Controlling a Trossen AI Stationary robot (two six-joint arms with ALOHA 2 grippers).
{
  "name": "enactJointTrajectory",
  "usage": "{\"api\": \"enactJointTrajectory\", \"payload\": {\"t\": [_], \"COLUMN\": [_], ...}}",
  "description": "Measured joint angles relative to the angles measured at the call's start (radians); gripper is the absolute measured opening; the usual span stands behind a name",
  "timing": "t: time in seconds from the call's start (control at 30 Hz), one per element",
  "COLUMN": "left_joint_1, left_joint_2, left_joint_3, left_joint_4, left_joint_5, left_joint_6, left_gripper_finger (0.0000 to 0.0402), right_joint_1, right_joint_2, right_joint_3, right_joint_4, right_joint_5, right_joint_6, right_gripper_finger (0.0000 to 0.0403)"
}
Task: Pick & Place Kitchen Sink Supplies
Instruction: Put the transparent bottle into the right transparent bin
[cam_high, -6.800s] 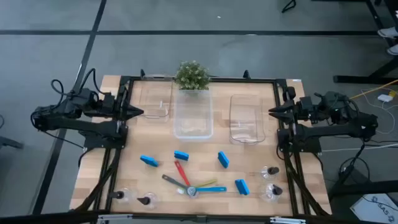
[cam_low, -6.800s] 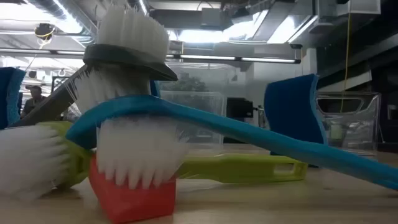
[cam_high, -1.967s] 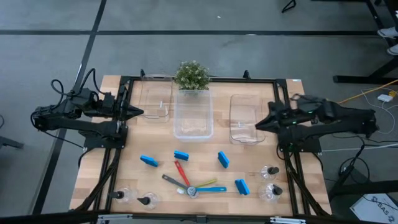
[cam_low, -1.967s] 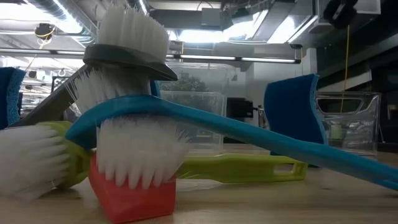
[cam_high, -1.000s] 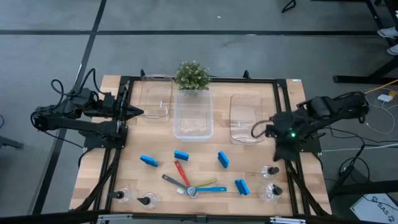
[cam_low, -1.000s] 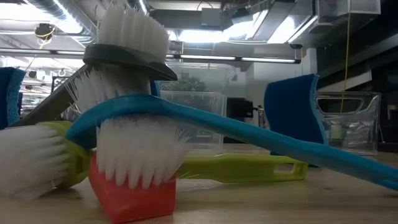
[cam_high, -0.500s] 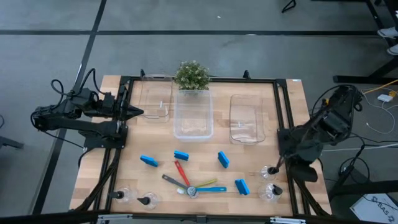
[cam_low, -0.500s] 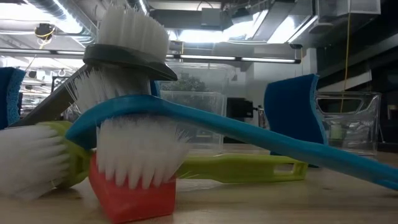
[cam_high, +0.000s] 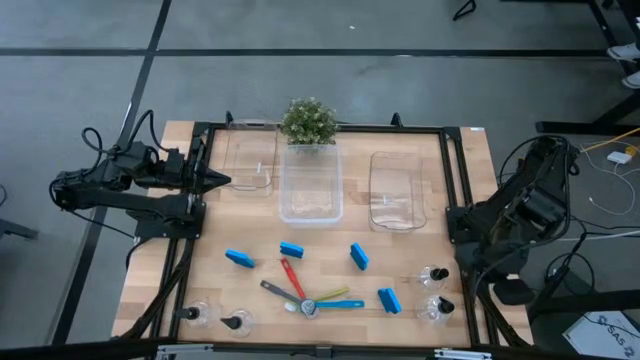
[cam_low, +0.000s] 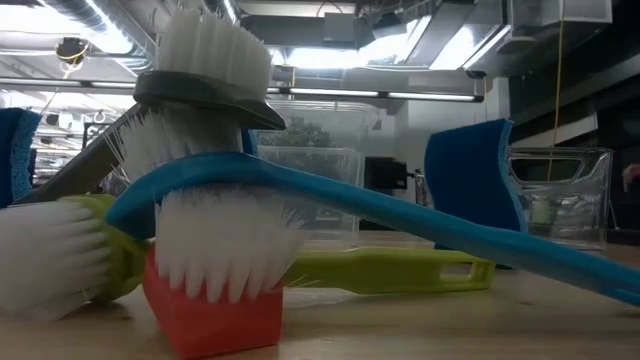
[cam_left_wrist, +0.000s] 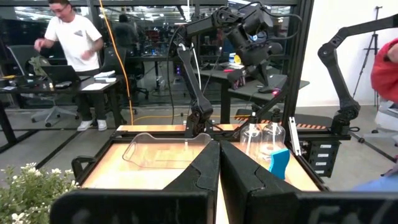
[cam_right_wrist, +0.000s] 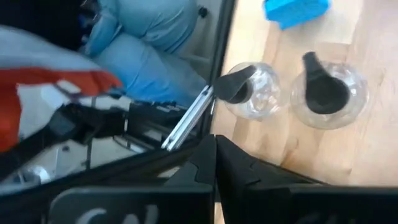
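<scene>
With my right gripper (cam_right_wrist: 216, 144) closed and empty above the pump bottles (cam_right_wrist: 255, 90), no grasp is possible. Descending closed could topple one. My left gripper (cam_left_wrist: 219, 149) waits closed.

High cam: straight down, whole worktop (cam_high: 250, 290) plus both arms. Low cam: at surface level, nearly against the brush pile (cam_low: 210, 200), facing the room behind. Left wrist cam: looks level across the worktop past its own fingers (cam_left_wrist: 205, 171), right arm (cam_left_wrist: 245, 31) upper centre. Right wrist cam: tilted down, close over two pump bottles (cam_right_wrist: 326, 93) at the worktop edge; high view shows the same pair (cam_high: 436, 290) lower right.
</scene>
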Motion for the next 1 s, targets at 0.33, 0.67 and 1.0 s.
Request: {"api": "enactJointTrajectory", "payload": {"t": [0.33,0.67,1.0], "left_joint_1": [0.0,0.0,0.0], "left_joint_2": [0.0,0.0,0.0], "left_joint_3": [0.0,0.0,0.0], "left_joint_4": [0.0,0.0,0.0], "left_joint_5": [0.0,0.0,0.0], "left_joint_6": [0.0,0.0,0.0], "left_gripper_finger": [0.0006,0.0006,0.0006], "right_joint_1": [-0.001,-0.033,-0.038], "right_joint_2": [0.0,0.0,0.1], "right_joint_3": [0.0,0.0,0.072], "right_joint_4": [0.0,-0.02,-0.059], "right_joint_5": [0.205,0.217,0.232], "right_joint_6": [-0.142,-0.09,-0.189], "right_gripper_finger": [0.0012,0.0017,0.0079]}}
